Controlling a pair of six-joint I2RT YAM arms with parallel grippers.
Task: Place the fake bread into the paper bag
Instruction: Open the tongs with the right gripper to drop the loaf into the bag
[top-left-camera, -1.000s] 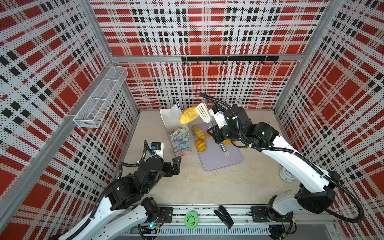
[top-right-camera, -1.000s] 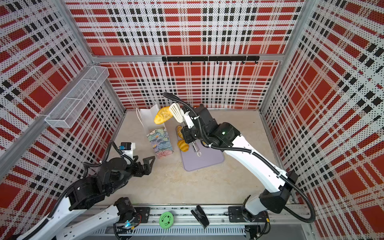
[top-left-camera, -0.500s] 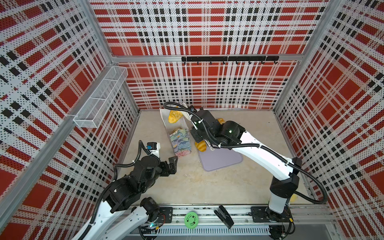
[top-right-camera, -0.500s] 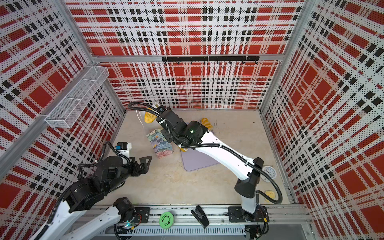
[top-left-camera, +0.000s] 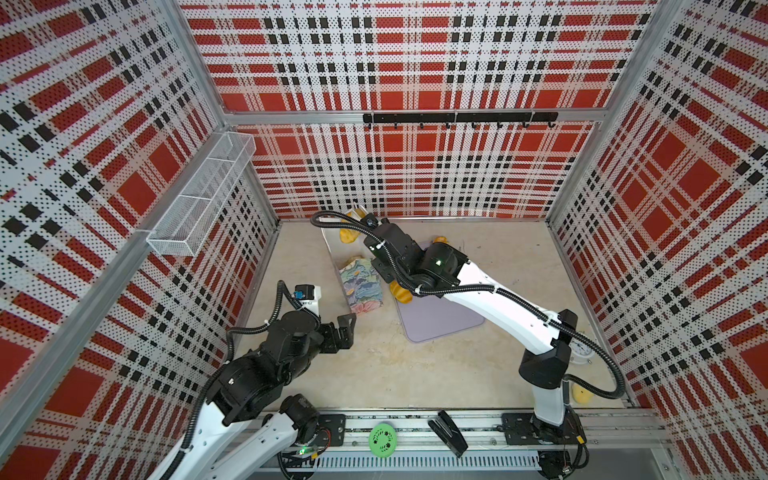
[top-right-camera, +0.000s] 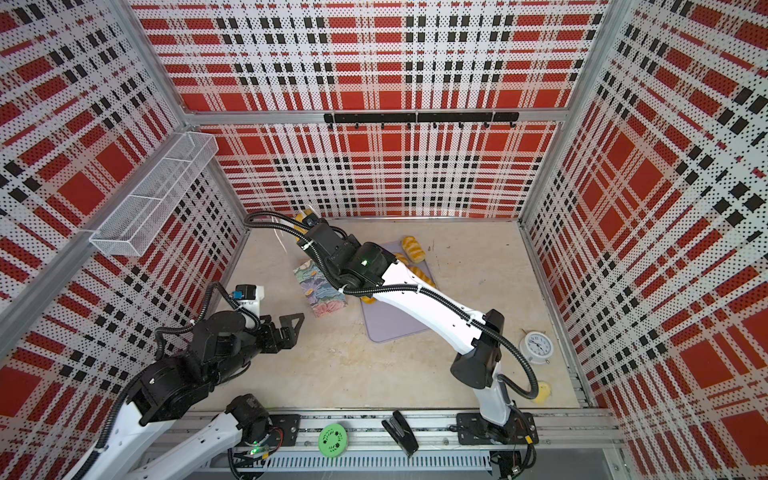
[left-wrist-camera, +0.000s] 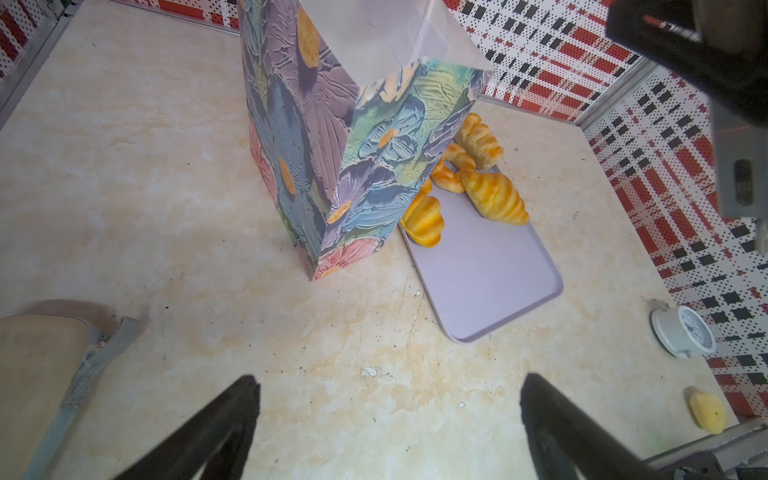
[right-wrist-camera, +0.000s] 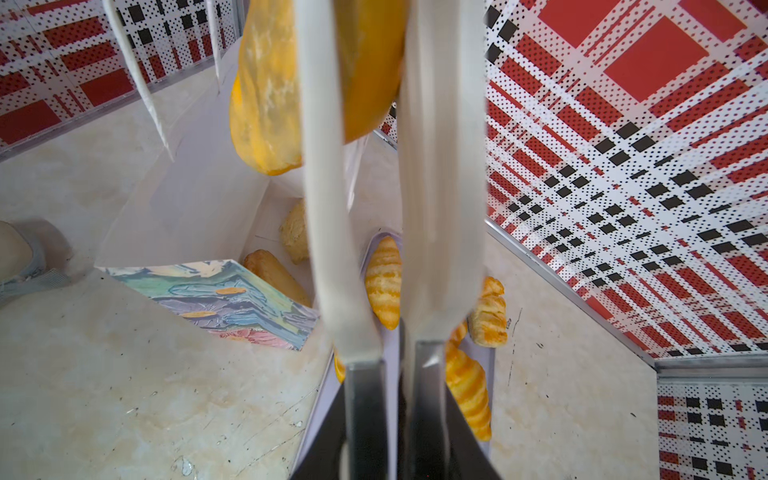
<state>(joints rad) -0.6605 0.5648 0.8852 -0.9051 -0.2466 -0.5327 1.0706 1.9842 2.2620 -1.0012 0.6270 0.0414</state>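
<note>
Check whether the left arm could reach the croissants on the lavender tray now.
Probably yes, with care. The left gripper is open, and bare table and tray lie between it and the croissants, beside the paper bag. The right arm, though, spans above the tray, so clearance is uncertain.

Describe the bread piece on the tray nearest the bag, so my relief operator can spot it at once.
Start at the flowered paper bag standing on the table, then the flat lavender tray beside it. At the tray edge next to the bag's base lies a squat, ribbed yellow bun; its nearest neighbour is a longer, tapered croissant farther from the bag.
</note>
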